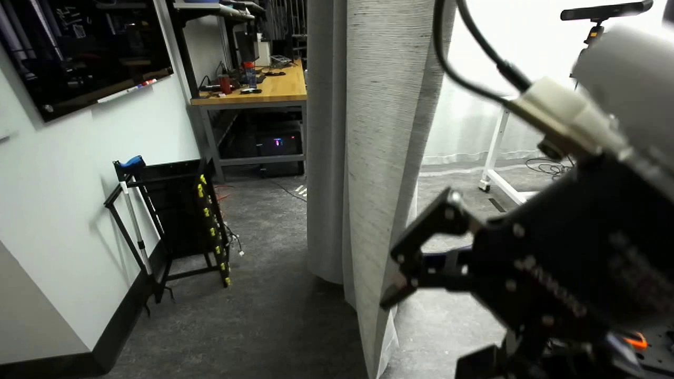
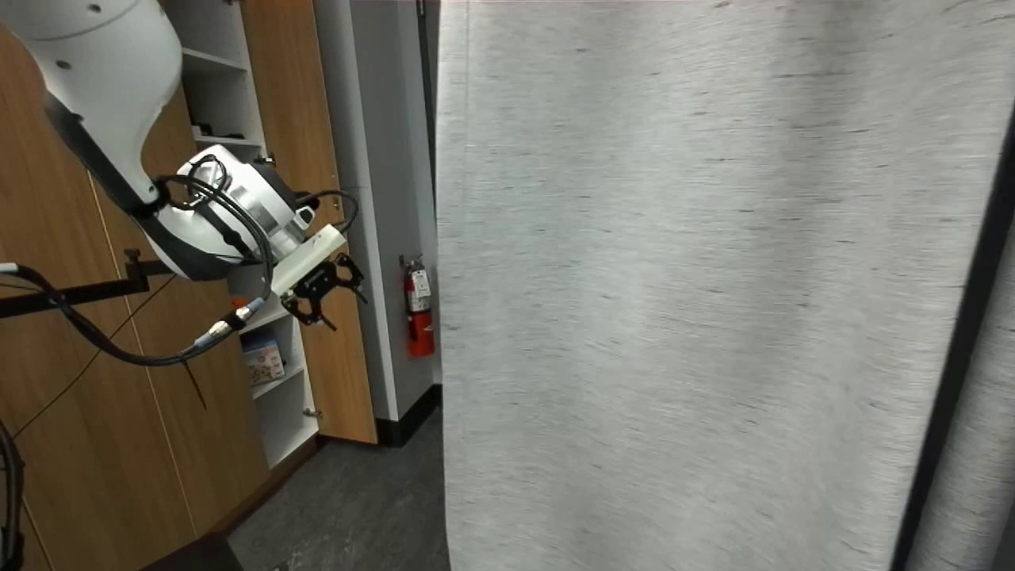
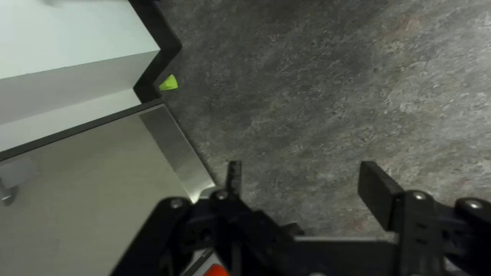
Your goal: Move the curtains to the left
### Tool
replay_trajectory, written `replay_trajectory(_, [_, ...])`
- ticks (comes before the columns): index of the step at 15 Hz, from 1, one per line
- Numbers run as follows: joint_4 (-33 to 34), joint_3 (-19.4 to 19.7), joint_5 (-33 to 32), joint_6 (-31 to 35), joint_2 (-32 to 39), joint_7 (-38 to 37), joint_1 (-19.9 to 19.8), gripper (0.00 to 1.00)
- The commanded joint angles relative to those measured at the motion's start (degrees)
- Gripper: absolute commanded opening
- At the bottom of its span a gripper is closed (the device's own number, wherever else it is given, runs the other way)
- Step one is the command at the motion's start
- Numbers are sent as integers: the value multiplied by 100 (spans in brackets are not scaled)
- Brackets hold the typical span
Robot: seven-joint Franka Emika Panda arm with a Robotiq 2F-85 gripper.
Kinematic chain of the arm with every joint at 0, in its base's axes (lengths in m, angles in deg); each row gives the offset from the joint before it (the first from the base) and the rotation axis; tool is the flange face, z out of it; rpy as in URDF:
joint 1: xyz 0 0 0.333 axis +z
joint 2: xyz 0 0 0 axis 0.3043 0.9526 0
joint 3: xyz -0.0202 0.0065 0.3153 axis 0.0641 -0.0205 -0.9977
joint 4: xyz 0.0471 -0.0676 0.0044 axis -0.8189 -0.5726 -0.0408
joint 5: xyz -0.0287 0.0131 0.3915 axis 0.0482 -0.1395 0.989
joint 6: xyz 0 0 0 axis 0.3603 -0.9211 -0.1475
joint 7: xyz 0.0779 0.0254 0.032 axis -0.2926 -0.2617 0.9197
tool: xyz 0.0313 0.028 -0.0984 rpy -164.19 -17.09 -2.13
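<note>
A light grey curtain hangs in long folds in both exterior views. It is out of view in the wrist view. My black gripper is open and empty, to the left of the curtain's edge in that exterior view, with a gap between. In the close exterior view the gripper overlaps the curtain's lower right edge; I cannot tell from there whether it touches. In the wrist view the gripper has its two fingers wide apart, with only grey floor between and beyond them.
A cupboard with an open wooden door stands behind the arm, near a red fire extinguisher. A wooden desk, a black folded frame and a white wheeled stand surround the curtain. A yellow-green object lies by the wall.
</note>
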Motion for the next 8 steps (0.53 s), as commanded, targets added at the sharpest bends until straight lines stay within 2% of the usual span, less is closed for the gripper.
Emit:
replay_trajectory(1, [626,-21,-1134,-447,1364,-875,252,100])
replay_trajectory(3, [857,38,-1280,-800,1876,-964,430,100])
replay_trajectory(4, [359,383,-871,-374,1191,-687,622,100])
replay_trajectory(6, [452,522,-868,-365,1452,-695,769,100])
replay_trajectory(8, [449,588,-868,-359,1395,-693,817,100])
